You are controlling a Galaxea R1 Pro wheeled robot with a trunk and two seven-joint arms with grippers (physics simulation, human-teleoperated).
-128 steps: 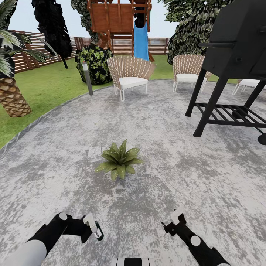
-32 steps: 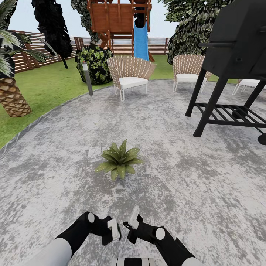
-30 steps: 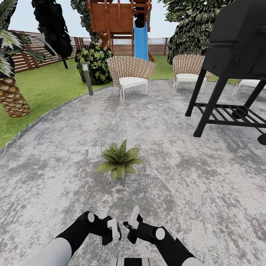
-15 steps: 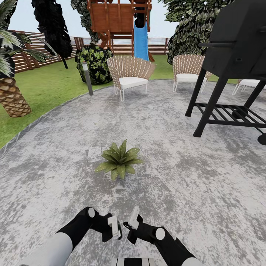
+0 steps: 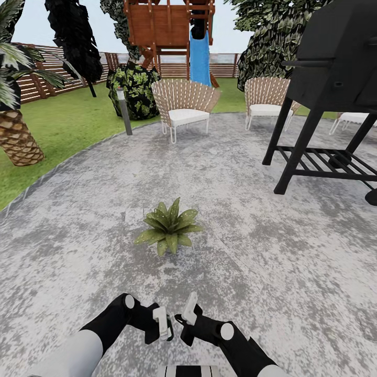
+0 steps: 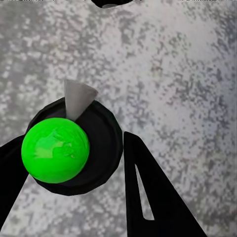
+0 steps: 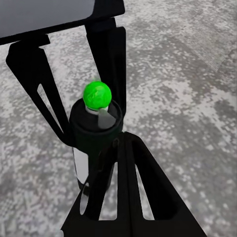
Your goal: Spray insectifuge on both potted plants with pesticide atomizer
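The pesticide atomizer (image 7: 94, 140) is a small dark bottle with a pale cone nozzle (image 6: 78, 98) and a bright green ball (image 6: 55, 148) on top. My left gripper (image 5: 166, 329) is shut on it, one finger (image 6: 148, 197) on each side of its body. My right gripper (image 5: 179, 319) is shut, and its fingertips (image 7: 121, 140) are still a short gap away from the bottle. Both grippers meet low in front of me over the paved patio (image 5: 246, 246). One potted plant (image 5: 170, 228) stands just ahead, its green leaves dotted with whitish specks of insectifuge. The second plant is out of view.
A black grill (image 5: 324, 78) on legs stands at the right. Two wicker chairs (image 5: 183, 102) (image 5: 267, 97) sit at the patio's far edge, with a grey bollard lamp (image 5: 124, 111) and a palm trunk (image 5: 18, 136) at the left by the lawn (image 5: 68, 125).
Since 4.3 s ago both grippers have swung inward and met in front of me. Over the last second the left arm rose slightly; the plant and camera stayed still.
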